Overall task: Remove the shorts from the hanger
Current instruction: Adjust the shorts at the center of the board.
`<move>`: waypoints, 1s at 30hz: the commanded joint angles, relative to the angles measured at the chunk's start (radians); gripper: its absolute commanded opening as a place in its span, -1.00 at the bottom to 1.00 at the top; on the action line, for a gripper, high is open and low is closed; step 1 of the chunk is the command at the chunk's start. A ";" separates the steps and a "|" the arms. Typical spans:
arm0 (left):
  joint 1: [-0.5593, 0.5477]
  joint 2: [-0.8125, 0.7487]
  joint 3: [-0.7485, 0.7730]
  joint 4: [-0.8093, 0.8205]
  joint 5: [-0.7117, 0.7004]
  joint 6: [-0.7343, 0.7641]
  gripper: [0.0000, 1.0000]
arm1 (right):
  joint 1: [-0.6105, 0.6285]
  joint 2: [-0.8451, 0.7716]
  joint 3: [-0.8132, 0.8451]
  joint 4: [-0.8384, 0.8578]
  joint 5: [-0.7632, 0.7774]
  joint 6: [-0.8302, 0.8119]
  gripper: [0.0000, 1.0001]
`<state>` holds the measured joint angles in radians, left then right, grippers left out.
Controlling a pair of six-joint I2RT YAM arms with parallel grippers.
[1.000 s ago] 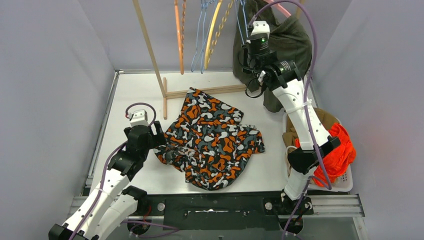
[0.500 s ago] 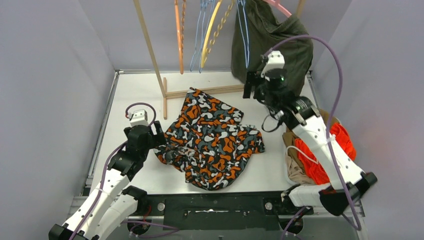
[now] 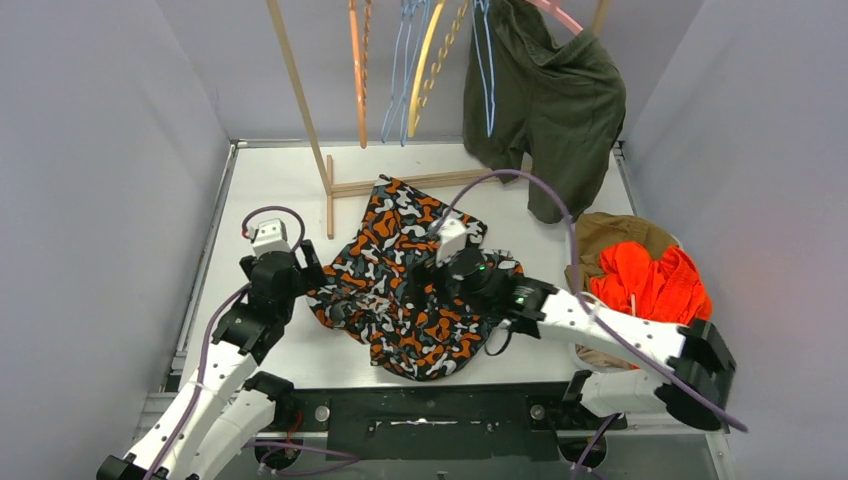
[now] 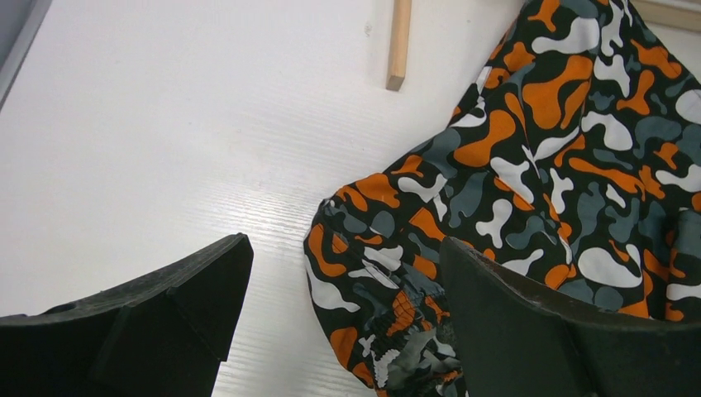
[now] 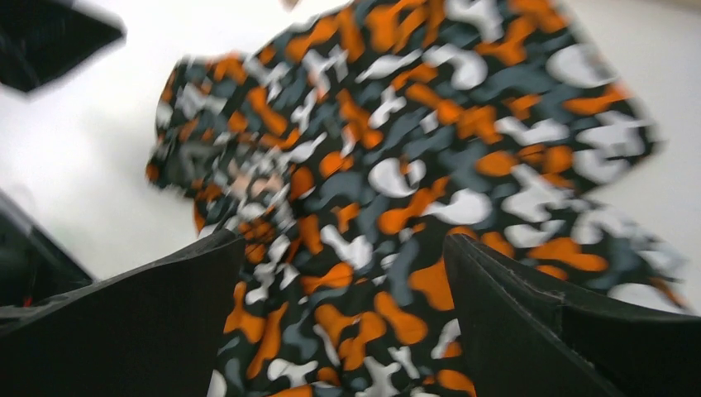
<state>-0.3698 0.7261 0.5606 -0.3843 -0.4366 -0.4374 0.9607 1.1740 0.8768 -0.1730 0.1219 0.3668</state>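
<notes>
Camouflage shorts [image 3: 400, 240] lie crumpled mid-surface, unhung. Left gripper [image 4: 345, 244] and right gripper [image 5: 343, 244] gape empty over them, likely to clear space; dark green shorts [image 3: 545, 95] hang at the far-right corner.

Your left gripper [image 4: 345, 248] stands wide open at 6 o'clock, nothing between its black fingers [image 4: 182, 306]. The camouflage shorts [image 4: 537, 182] lie crumpled from 1 to 5 o'clock, their hem reaching between the jaws. A wooden bar [image 4: 399, 41] ends at 12 o'clock on the white table [image 4: 165, 149].
</notes>
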 commanded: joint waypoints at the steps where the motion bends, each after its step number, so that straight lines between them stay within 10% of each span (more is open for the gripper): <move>1: 0.013 -0.046 0.022 0.011 -0.093 -0.030 0.69 | 0.123 0.184 0.085 0.104 0.079 0.090 0.95; 19: 0.025 -0.137 0.024 -0.031 -0.216 -0.070 0.69 | 0.250 0.864 0.505 -0.386 0.143 0.262 0.93; 25: 0.028 -0.136 0.022 -0.025 -0.207 -0.065 0.69 | 0.245 0.683 0.380 -0.219 0.115 0.280 -0.93; 30: 0.029 -0.141 0.022 -0.026 -0.209 -0.064 0.69 | 0.317 0.454 0.392 -0.157 0.186 0.193 -1.00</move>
<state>-0.3492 0.5930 0.5606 -0.4385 -0.6281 -0.4946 1.2163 1.8534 1.2411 -0.4400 0.2329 0.6220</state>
